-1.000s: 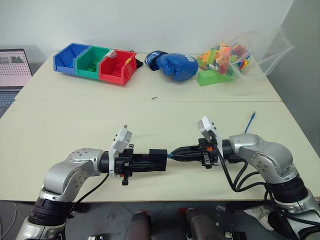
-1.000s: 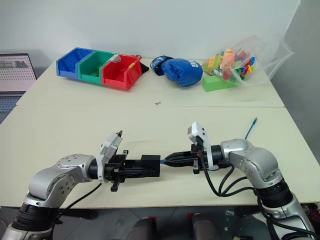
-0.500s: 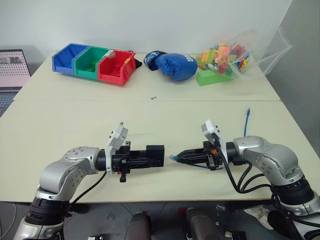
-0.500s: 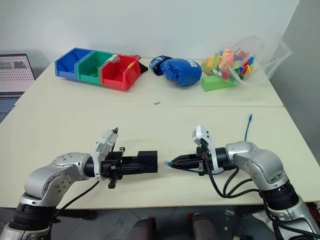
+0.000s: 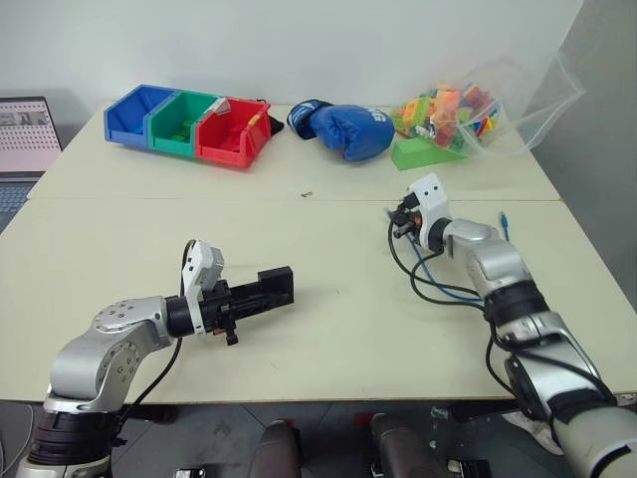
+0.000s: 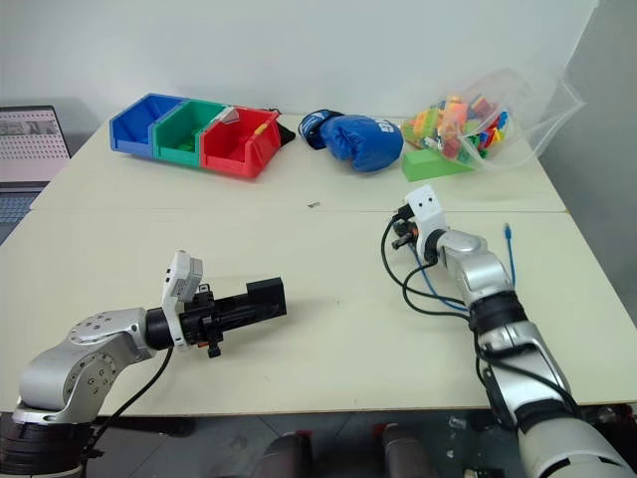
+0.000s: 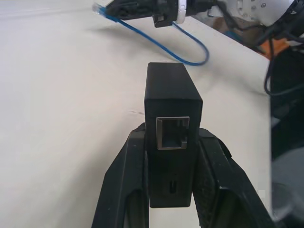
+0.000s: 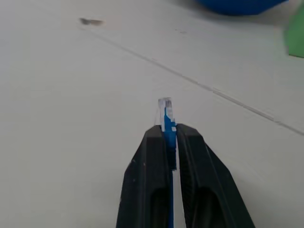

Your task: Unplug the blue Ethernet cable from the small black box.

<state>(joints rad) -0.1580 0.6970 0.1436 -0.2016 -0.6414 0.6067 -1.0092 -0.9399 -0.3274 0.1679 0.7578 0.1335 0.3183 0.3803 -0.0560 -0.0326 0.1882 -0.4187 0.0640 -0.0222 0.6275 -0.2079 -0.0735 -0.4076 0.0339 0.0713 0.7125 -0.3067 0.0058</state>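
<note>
The small black box [image 7: 172, 109] is pinched between the fingers [image 7: 121, 190] of my left gripper [image 5: 257, 293], which is shut on it just above the table's near left. Its port [image 7: 172, 133] faces outward and is empty. The blue Ethernet cable [image 5: 428, 271] trails in a loop over the table on the right, its far end [image 5: 505, 217] lying near the right edge. My right gripper [image 8: 170, 130] is shut on the cable's clear plug [image 8: 165, 107]. It hovers well to the right of and beyond the box [image 5: 400, 221].
Blue, green and red bins [image 5: 189, 124] stand at the back left, with a blue boxing glove [image 5: 343, 129] beside them. A clear bag of coloured bricks [image 5: 468, 105] and a green block [image 5: 423, 151] sit at the back right. A laptop [image 5: 28, 134] is at the far left edge.
The plug has come out of the box. My right gripper swung away forward and to the right with it. My left gripper drew the box to the left.
</note>
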